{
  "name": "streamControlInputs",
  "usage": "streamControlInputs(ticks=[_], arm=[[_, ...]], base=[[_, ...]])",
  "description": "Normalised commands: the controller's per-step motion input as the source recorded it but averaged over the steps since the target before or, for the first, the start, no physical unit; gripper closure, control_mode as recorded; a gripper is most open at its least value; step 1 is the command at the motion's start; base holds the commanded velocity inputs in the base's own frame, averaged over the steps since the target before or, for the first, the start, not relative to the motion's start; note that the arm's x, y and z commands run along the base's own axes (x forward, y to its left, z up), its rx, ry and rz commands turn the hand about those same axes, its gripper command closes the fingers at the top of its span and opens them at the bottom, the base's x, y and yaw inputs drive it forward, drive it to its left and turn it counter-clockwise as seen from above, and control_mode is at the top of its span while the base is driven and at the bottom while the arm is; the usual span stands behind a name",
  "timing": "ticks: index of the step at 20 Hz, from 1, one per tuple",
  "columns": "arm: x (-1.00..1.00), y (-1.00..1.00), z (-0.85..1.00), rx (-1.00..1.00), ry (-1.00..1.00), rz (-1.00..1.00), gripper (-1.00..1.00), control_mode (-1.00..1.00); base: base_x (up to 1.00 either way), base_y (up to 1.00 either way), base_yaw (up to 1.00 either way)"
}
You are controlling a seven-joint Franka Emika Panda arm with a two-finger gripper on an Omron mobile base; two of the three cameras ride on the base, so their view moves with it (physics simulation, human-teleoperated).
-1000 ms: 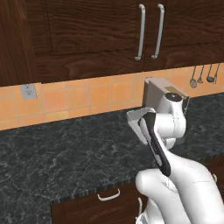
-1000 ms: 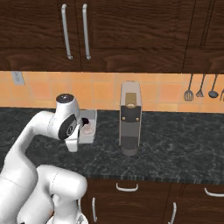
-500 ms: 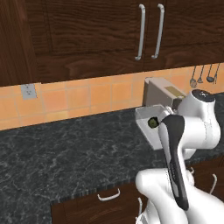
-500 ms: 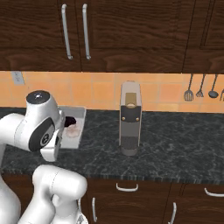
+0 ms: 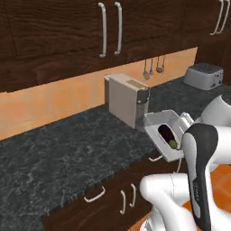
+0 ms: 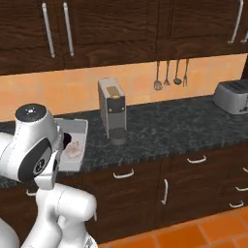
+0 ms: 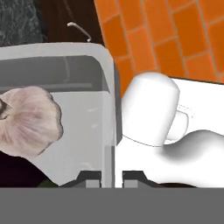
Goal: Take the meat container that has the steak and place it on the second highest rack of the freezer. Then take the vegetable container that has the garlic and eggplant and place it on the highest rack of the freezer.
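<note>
The gripper (image 7: 111, 177) is clamped on the side wall of the white vegetable container (image 7: 109, 100), one fingertip on each face of the wall. Inside the container, the garlic (image 7: 28, 120) lies beside the wall. In the left base view the container (image 5: 159, 121) is held tilted just in front of the coffee machine (image 5: 124, 99), out past the edge of the dark counter (image 5: 49, 158), with the eggplant (image 5: 166, 132) in it, green end low.
</note>
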Motion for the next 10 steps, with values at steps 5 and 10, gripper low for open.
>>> streamControlInputs(ticks=[5,10], arm=[[0.0,0.0,0.0,0.0,0.0,0.0,1.0,1.0],[0.0,0.0,0.0,0.0,0.0,0.0,1.0,1.0]], base=[[-0.19,0.09,-0.99],[0.0,0.0,-1.0]])
